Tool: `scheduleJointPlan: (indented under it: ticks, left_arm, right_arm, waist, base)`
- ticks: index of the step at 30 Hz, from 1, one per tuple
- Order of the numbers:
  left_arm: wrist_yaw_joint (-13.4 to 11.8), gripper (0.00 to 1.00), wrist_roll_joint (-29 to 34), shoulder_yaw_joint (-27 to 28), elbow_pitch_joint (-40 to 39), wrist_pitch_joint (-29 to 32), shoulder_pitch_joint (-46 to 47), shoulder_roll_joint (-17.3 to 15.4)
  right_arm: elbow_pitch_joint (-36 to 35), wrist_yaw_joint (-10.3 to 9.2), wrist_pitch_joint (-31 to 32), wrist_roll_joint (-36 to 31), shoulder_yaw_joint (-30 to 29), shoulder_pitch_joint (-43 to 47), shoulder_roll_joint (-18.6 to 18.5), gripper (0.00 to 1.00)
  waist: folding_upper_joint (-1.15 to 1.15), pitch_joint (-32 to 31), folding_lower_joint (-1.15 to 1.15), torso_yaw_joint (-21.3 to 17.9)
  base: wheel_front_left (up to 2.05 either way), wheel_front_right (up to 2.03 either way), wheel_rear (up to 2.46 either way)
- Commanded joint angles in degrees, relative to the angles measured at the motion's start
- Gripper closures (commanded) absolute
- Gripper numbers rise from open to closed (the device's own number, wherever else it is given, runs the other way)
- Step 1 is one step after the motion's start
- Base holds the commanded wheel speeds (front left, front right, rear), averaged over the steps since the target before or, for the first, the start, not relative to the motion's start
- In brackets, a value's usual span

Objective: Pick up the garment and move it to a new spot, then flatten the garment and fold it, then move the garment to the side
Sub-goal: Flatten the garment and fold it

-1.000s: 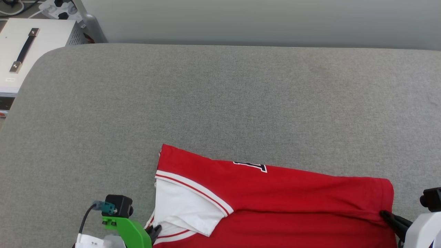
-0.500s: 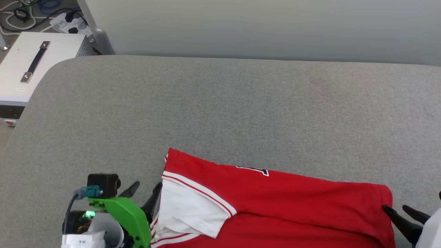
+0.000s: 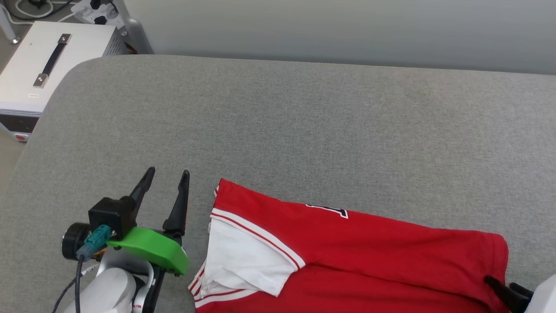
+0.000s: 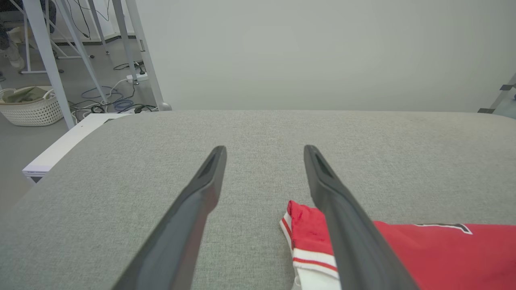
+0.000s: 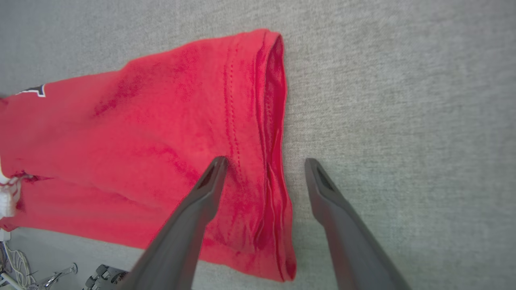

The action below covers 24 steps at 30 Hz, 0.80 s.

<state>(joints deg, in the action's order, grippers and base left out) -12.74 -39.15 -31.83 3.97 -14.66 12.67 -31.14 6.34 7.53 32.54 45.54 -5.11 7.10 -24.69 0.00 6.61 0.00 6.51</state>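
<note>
While the left gripper (image 3: 168,171) stands with its two dark fingers spread and nothing between them but bare grey table top, the garment (image 3: 369,243) lies just to its right, folded flat on the padded table (image 3: 304,121). In the left wrist view its right finger covers part of the white sleeve and striped trim, so whether finger and fabric touch cannot be told. The right gripper (image 5: 265,160) is released too, fingers wide in its own wrist view: the left one over red cloth, the right one over grey table, the stitched hem running between them; in the head view it is mostly cut off at the lower corner. The garment's near edge runs off the head view's bottom, and of the black lettering only a white-outlined scrap peeks from the fold. Beyond the left fingertips the table ends at a pale wall (image 3: 347,26); farther left sit a white case (image 3: 43,65) with a black handle, a white basket (image 4: 28,106) and tangled cables (image 4: 105,105).
</note>
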Motion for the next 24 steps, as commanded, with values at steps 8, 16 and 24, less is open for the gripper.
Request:
scheduleJointPlan:
  ticks: [8, 16, 24]
  left_arm:
    - [5.29, 0.00, 8.95, 9.96, -0.65, -0.32, -4.55, 5.67]
    - [9.82, 0.00, 13.40, 15.12, 1.04, -0.33, -6.18, 9.33]
    - [13.27, 0.00, 16.08, 18.66, 2.70, -0.33, -6.43, 11.82]
  right_arm:
    - [3.37, -0.04, 4.59, 1.30, -2.08, -1.39, 4.06, 0.00]
    - [4.39, -0.04, 6.40, 3.19, 0.28, -2.41, 7.29, 0.00]
    - [6.18, -0.04, 4.24, 3.12, 2.06, -3.19, 7.52, 1.00]
  waist:
    - [0.00, 1.69, 0.00, 1.20]
    - [0.00, 1.65, 0.00, 1.32]
    - [0.00, 1.21, 0.00, 1.00]
  base:
    - [0.00, 0.00, 0.00]
    - [0.00, 0.00, 0.00]
    - [0.00, 0.00, 0.00]
